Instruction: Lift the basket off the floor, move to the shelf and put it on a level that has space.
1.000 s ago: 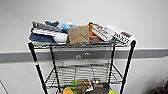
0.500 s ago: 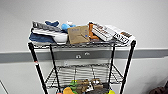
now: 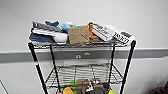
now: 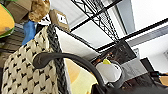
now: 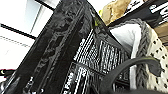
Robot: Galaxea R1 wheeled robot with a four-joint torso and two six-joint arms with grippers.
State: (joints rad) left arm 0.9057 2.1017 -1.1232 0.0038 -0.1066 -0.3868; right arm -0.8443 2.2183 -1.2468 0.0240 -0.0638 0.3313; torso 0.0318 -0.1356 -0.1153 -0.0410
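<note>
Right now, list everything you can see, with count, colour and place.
shelf: one, black posts with grey wire tiers, against a pale wall.
top tier: piled with boxes and blue cloth; a brown cardboard box sits near the middle.
second tier: grey wire grid, bare in the head view.
lower tier: colourful toys and small boxes, partly cut off by the frame's edge.
basket: one, cream-white with dark perforations and a dark braided rim, close to both wrist cameras, beside the shelf's lower tiers.
white rounded thing: one, inside the basket in the left wrist view; I can't tell what it is.
grippers: fingers not discernible.
</note>
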